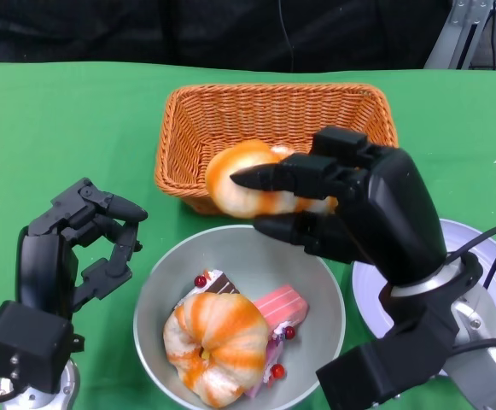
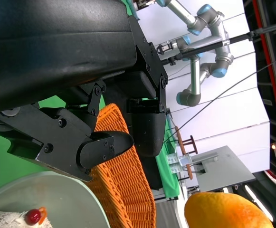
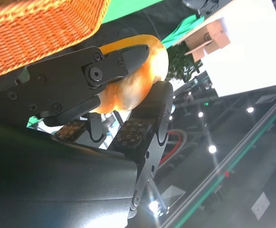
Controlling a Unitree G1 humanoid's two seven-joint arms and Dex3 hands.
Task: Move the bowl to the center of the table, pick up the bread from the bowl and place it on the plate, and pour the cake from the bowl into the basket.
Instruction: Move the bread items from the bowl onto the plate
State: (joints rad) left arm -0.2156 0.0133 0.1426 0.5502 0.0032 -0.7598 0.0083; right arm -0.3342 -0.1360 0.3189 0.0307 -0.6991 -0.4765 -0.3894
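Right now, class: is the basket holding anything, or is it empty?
As far as visible, empty: the basket shows only bare wicker. The right hand holds a bread before its near rim, hiding part of the inside.

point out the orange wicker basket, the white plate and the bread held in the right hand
orange wicker basket (image 1: 230, 115), head view, inner back wall
white plate (image 1: 495, 256), head view, bare right rim
bread in right hand (image 1: 235, 198), head view, left end

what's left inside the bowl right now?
In the bowl: one orange-striped bread, a chocolate-edged cake slice and a pink cake slice, with red cherries. Whatever lies under the bread is covered.
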